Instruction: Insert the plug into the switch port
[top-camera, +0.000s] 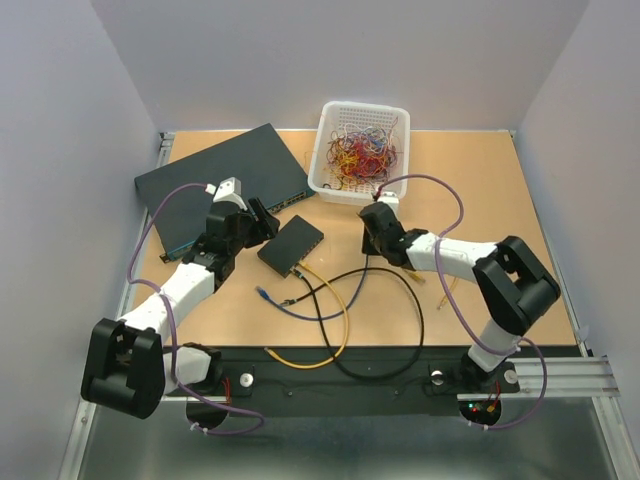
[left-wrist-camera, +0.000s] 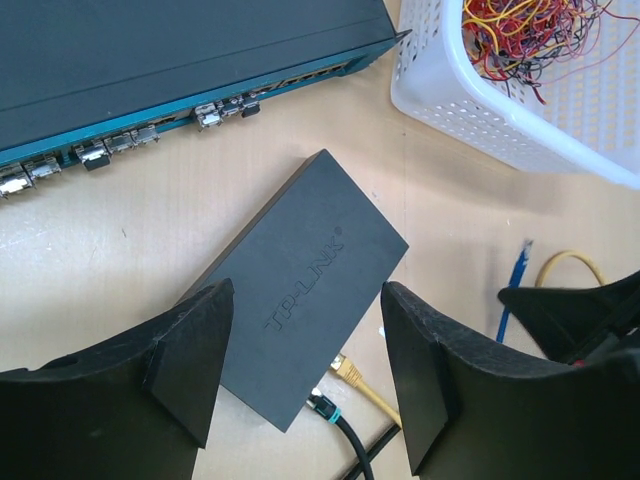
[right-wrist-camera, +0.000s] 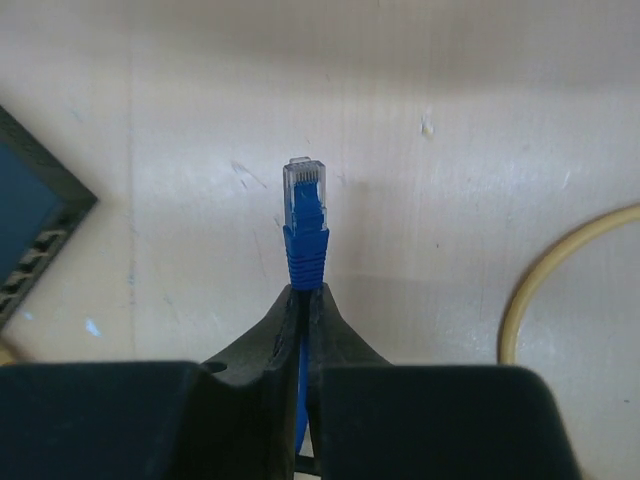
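The right gripper (right-wrist-camera: 303, 300) pinches the blue plug (right-wrist-camera: 304, 200) above the table (top-camera: 500, 200), apart from the small black box (left-wrist-camera: 310, 240), which lies just beside the left gripper (left-wrist-camera: 305, 310) with its fingers (left-wrist-camera: 190, 350) spread, a yellow cable (left-wrist-camera: 350, 372) and a black cable (left-wrist-camera: 345, 432) in its ports.

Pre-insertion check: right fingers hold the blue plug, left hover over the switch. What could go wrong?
Left fingers are open, so the switch may slide when pushed. Right fingers pinch the plug only by its boot; it could pivot on contact. Yellow cable and black cable crowd its ports.
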